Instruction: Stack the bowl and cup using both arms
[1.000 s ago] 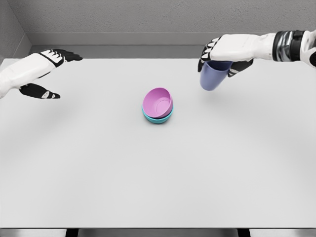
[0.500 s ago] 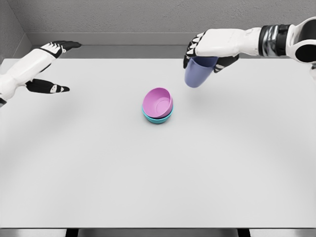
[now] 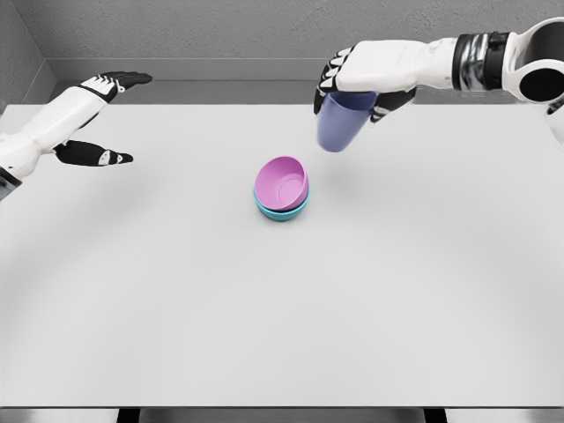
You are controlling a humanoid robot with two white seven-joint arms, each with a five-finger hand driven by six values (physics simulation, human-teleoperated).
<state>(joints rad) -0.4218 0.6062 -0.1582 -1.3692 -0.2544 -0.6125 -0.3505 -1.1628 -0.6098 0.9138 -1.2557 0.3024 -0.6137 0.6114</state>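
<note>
R hand [image 3: 357, 81] reaches in palm-down, fingers wrapped round the cup [image 3: 339, 123] rim, cup hanging above the table [image 3: 176, 291] toward its far edge. Pink bowl [image 3: 282, 183] sits tilted in teal bowl [image 3: 282, 211] mid-table. L hand [image 3: 92, 119] hovers at far-left corner, fingers spread, empty.

On the bench [image 3: 282, 335] one bowl [image 3: 282, 181] sits inside another bowl [image 3: 280, 212]. My right robot hand [image 3: 357, 81] holds the cup [image 3: 339, 123] behind these bowls, to their right. My left robot hand [image 3: 92, 119] is far to their left.
</note>
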